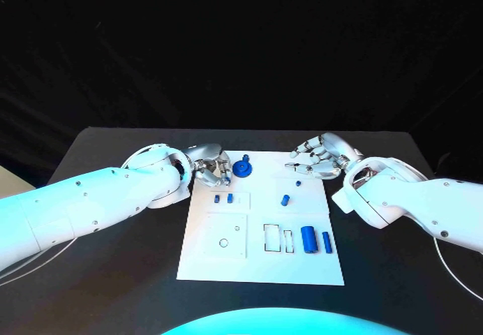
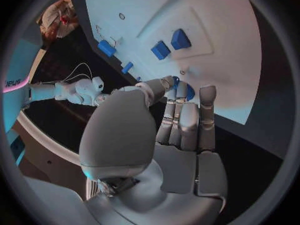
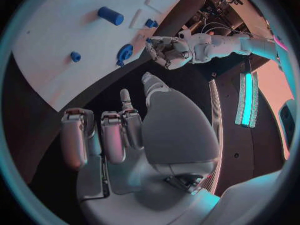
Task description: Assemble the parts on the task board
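The white task board (image 1: 262,262) lies mid-table. A blue round part (image 1: 243,168) stands at its far left corner. My left hand (image 1: 211,169) hovers just beside it, fingers curled and most likely holding a small piece; in the left wrist view the part (image 2: 189,91) peeks out behind the fingertips (image 2: 180,97). My right hand (image 1: 320,157) hangs over the board's far right corner, fingers loosely bent and empty. Two small blue blocks (image 1: 223,199), a short piece (image 1: 286,200) and a tiny peg (image 1: 298,184) sit mid-board. Two blue cylinders (image 1: 309,239) lie at the near right.
The board has outlined slots (image 1: 273,238) and a raised square with a small hole (image 1: 223,243) near its front. Black table (image 1: 121,279) surrounds the board on all sides. A cable (image 1: 458,272) trails by the right arm.
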Available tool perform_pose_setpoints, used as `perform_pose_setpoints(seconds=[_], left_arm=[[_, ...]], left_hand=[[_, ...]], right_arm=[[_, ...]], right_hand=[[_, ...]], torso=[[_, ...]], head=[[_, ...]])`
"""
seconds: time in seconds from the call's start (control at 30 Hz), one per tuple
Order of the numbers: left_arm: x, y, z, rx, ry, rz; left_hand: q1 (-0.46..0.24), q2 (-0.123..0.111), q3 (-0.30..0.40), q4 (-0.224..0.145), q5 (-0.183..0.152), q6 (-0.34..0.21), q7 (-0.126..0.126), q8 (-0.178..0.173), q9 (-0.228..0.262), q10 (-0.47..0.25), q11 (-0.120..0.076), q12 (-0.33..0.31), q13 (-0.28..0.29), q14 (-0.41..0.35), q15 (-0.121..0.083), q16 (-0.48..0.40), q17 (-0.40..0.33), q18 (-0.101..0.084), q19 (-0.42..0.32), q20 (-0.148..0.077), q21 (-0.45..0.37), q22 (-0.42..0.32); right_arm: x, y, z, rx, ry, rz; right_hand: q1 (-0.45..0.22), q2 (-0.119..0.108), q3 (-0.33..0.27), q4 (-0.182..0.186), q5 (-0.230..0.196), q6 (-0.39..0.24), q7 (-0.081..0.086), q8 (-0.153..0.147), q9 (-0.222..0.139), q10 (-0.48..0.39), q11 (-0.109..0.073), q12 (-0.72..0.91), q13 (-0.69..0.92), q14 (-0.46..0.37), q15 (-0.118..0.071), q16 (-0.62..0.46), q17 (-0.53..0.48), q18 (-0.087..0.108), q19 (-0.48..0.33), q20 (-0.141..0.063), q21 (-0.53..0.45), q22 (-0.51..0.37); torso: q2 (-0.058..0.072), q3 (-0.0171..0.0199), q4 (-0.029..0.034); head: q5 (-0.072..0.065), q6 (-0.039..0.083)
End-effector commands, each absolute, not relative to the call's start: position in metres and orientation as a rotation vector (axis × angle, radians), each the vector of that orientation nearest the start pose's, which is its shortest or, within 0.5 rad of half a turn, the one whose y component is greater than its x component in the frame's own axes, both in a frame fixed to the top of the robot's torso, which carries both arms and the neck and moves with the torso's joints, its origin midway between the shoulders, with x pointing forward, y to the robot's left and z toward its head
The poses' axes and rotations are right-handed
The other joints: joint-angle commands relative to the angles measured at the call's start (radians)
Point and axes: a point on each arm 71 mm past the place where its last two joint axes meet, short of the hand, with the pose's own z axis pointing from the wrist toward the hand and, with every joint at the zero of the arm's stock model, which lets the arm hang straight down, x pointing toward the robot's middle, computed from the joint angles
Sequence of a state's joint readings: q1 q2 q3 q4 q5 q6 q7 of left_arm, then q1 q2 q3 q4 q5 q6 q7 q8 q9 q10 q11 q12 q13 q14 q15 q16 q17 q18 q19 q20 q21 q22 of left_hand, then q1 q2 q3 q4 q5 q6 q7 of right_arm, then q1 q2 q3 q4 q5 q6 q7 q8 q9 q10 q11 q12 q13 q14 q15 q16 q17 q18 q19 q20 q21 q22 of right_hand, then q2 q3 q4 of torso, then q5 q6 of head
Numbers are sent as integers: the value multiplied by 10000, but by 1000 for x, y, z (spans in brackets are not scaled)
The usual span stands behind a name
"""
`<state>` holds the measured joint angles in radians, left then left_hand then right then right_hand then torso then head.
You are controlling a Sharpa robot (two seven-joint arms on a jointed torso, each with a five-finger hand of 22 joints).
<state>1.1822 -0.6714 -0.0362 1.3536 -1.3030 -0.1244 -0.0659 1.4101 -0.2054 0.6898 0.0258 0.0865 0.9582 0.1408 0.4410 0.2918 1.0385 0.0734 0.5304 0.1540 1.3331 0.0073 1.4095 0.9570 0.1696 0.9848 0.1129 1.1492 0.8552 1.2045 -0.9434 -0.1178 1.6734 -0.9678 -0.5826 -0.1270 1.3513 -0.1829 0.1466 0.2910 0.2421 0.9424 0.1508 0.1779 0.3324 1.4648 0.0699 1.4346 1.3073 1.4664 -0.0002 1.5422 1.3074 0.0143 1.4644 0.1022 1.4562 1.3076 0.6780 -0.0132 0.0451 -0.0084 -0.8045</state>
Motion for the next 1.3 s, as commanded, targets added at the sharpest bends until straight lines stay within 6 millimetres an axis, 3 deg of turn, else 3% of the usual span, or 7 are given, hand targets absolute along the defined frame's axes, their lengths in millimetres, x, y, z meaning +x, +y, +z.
perform_pose_setpoints(seconds=[0.03,0.17,0.83,1.3], left_arm=[[507,155,-217,1118,19170,-7513],[508,156,-218,1121,19222,-7383],[508,157,-222,1146,19672,-7201],[511,155,-225,1061,19665,-6810]], left_hand=[[-58,12,-10,-57,14,87,-13,-66,11,65,-8,-50,-9,83,-5,64,13,-26,73,-21,34,9],[-69,7,-12,-65,13,93,-17,-76,13,74,-10,-66,-12,78,-6,60,-7,-24,70,-22,34,8],[-70,15,-4,-90,16,117,-24,-92,20,107,-19,-91,-12,76,-12,56,-32,-23,73,-23,41,16],[-160,3,-40,-87,-5,155,-30,-128,35,154,-23,-147,-13,85,-15,60,-35,-20,57,-24,32,1]], right_arm=[[453,-222,-195,4251,16510,8108],[453,-222,-195,4252,16511,8109],[453,-222,-195,4255,16512,8098],[453,-221,-195,4228,16530,8131]], right_hand=[[32,30,69,-17,48,-15,-24,56,1,36,-48,-55,1609,857,-79,-58,1868,128,558,-62,-18,2002],[32,30,69,-17,48,-15,-24,56,1,36,-48,-55,1609,857,-79,-58,1868,128,558,-62,-18,2002],[32,30,69,-17,48,-15,-24,56,1,36,-48,-55,1609,857,-79,-58,1868,128,558,-62,-18,2002],[15,23,87,-15,53,-6,-31,78,2,45,-56,-52,1607,859,-87,-62,1867,131,557,-68,-35,1994]], torso=[[9,-2,-20],[2,9,-9],[-4,-4,4],[-5,3,-15]], head=[[6,-7],[1,-26],[-18,-54],[2,-37]])
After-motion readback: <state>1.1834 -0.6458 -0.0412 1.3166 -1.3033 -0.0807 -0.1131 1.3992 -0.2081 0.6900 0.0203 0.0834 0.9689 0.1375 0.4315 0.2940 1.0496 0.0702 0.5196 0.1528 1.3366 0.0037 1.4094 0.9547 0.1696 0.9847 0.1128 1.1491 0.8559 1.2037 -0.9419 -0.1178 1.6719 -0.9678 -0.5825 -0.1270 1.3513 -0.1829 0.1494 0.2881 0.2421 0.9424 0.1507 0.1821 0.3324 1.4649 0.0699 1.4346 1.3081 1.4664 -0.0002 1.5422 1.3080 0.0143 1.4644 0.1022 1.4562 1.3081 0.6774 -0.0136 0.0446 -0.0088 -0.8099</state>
